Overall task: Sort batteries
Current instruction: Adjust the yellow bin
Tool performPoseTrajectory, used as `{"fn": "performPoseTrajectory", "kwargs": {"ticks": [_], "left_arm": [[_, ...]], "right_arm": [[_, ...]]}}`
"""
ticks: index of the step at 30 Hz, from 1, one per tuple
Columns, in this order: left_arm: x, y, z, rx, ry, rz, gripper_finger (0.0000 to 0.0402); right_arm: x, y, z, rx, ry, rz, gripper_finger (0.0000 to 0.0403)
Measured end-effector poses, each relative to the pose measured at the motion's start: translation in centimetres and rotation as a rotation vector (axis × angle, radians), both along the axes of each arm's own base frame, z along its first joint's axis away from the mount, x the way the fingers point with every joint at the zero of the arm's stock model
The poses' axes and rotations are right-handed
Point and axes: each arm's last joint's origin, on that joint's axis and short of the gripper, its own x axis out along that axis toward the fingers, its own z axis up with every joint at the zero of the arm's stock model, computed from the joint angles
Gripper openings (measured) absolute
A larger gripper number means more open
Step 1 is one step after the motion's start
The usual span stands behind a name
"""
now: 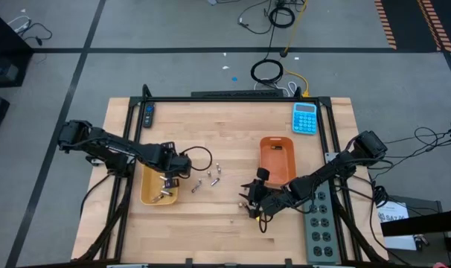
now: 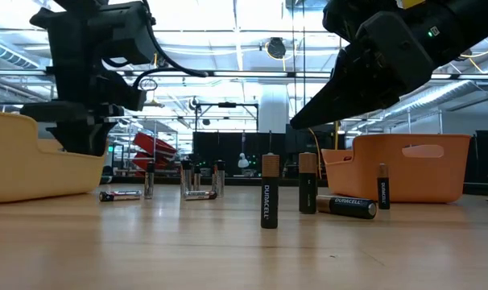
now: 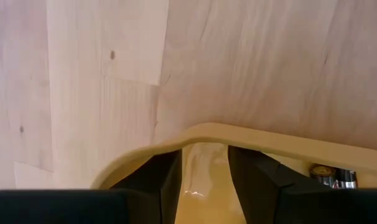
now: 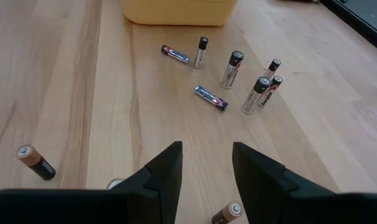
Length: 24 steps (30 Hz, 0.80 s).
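Several slim silvery batteries (image 1: 208,178) stand or lie on the wooden table between the trays; they also show in the right wrist view (image 4: 232,70). Thicker copper-topped batteries (image 2: 269,192) stand and lie near my right gripper. A yellow tray (image 1: 152,192) holds a few batteries (image 3: 331,176). An orange tray (image 1: 279,160) stands to the right. My left gripper (image 3: 204,177) is open and empty above the yellow tray's rim (image 3: 251,138). My right gripper (image 4: 207,165) is open and empty, low over the table among the copper-topped batteries (image 4: 36,162).
A blue calculator (image 1: 305,117) lies at the far right. A grey power strip (image 1: 321,227) lies along the right edge. A dark remote (image 1: 149,115) lies at the far left, and a black cable loop (image 1: 201,158) sticks out from my left arm's wrist. Bare wood shows along the near edge.
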Motion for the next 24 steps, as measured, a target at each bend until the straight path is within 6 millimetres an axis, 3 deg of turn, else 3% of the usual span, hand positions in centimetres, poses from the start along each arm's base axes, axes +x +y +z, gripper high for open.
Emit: {"fn": "performPoseTrajectory", "kwargs": {"ticks": [24], "left_arm": [[0.6,-0.02,0.06,0.014,-0.056,-0.039,0.0141]], "right_arm": [[0.01,-0.02,0.0,-0.002,0.001,0.001,0.0132]]}}
